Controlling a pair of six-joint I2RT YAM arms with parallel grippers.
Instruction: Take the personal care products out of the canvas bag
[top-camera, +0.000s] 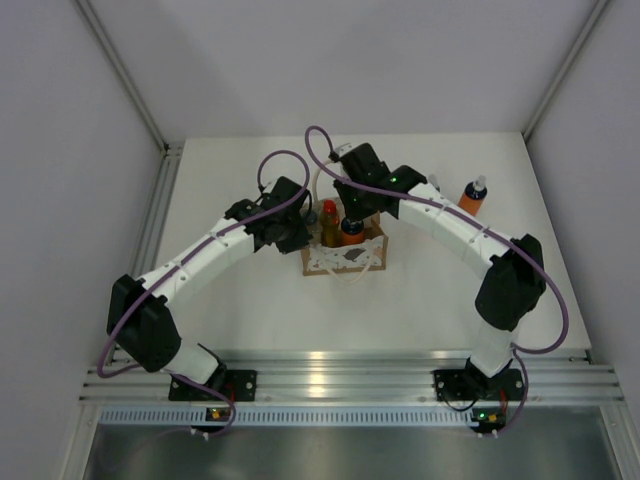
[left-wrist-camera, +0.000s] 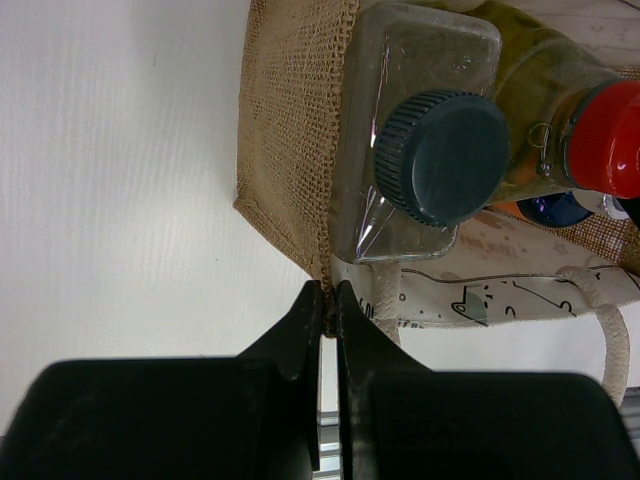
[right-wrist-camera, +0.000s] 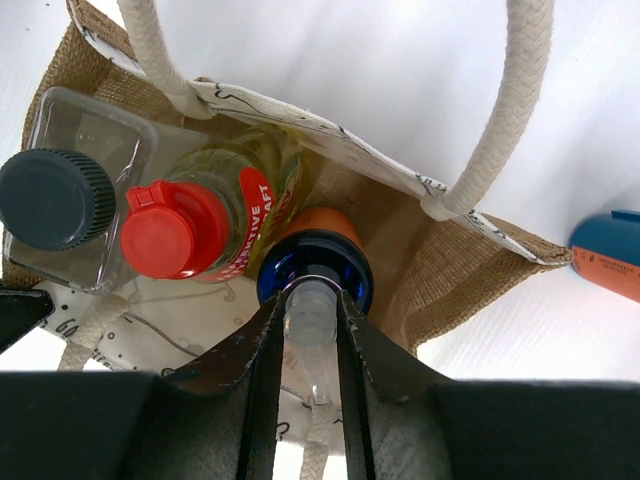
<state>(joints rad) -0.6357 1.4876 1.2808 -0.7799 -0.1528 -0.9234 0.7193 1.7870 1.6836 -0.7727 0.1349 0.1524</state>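
The canvas bag (top-camera: 345, 262) stands mid-table, tan with white patterned trim. In the left wrist view my left gripper (left-wrist-camera: 328, 297) is shut on the bag's (left-wrist-camera: 295, 120) corner edge. The right wrist view shows three bottles inside the bag (right-wrist-camera: 440, 265): a clear bottle with a dark grey cap (right-wrist-camera: 55, 198), a yellow bottle with a red cap (right-wrist-camera: 175, 230), and an orange bottle with a blue cap (right-wrist-camera: 315, 275). My right gripper (right-wrist-camera: 310, 312) is around the orange bottle's clear spray nozzle. Another orange bottle (top-camera: 473, 196) stands on the table to the right.
One cream rope handle loops up beside my right gripper. The orange bottle on the table also shows at the right edge of the right wrist view (right-wrist-camera: 608, 255). Grey walls enclose the table on the left, back and right. An aluminium rail (top-camera: 340, 380) runs along the near edge.
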